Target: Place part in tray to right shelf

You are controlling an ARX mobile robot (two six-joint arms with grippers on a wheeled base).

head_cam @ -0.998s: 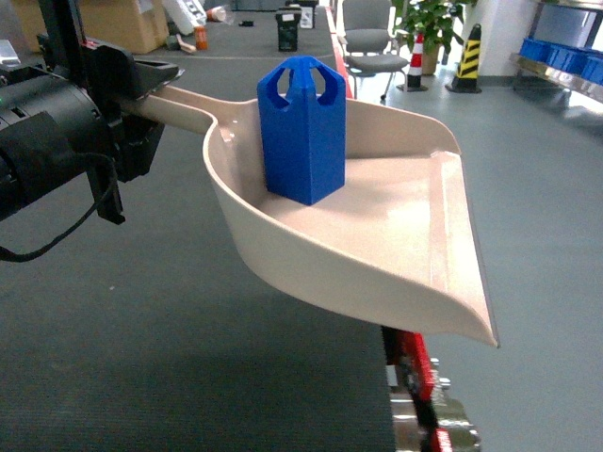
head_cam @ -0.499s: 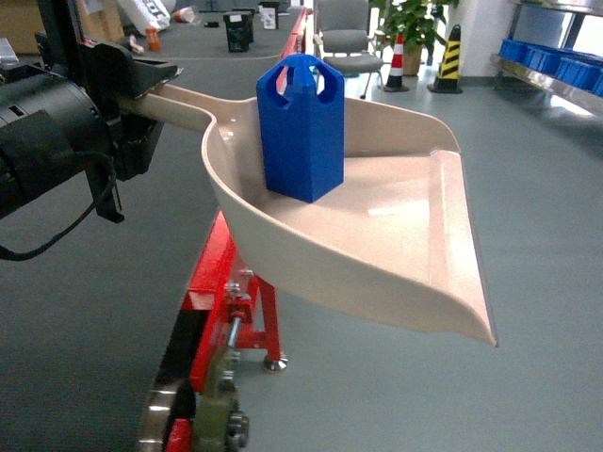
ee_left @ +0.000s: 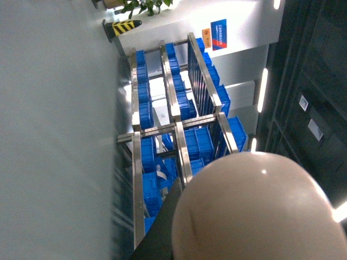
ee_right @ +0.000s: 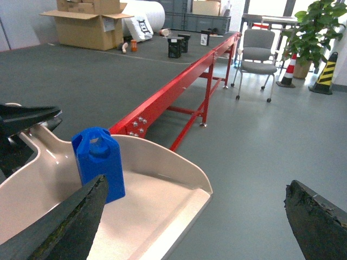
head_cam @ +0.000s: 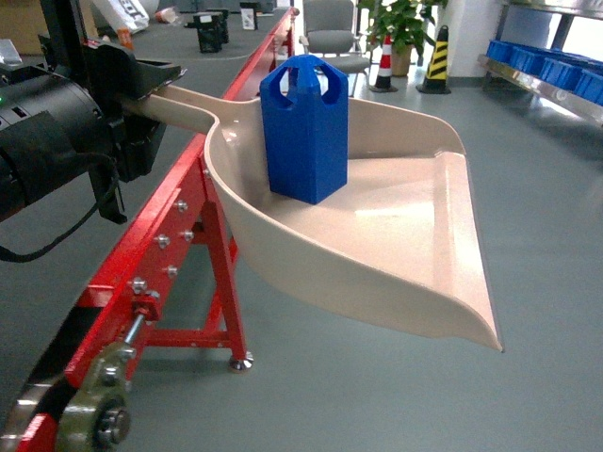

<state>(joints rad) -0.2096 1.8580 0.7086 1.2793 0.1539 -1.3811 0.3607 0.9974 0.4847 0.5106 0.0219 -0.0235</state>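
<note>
**Part seated in tray, tray carried above floor beside red conveyor frame**

The tray [head_cam: 396, 235] is taken as the reference. It is held level in the air by its handle, which is clamped in the left gripper [head_cam: 141, 89] at the tray's rear left. The part [head_cam: 304, 127] is seen standing upright on the tray's floor, close to the rear wall near the handle, its pierced top uppermost. The flat front lip is turned away from the handle, toward the lower right of the head view, and carries nothing.

Below and left of the tray, a red conveyor frame [head_cam: 165, 235] is observed running away into the room. Grey floor [head_cam: 528, 188] lies beneath the lip. The right shelf [head_cam: 542, 80], loaded with blue crates [head_cam: 528, 56], is noted well apart, beyond the tray's right side.

The right gripper [ee_right: 195, 216] is recorded with its fingers spread wide, nothing between them, hovering near the tray's front.

In the left wrist view the tray's rounded underside and the shelf are visible.
</note>
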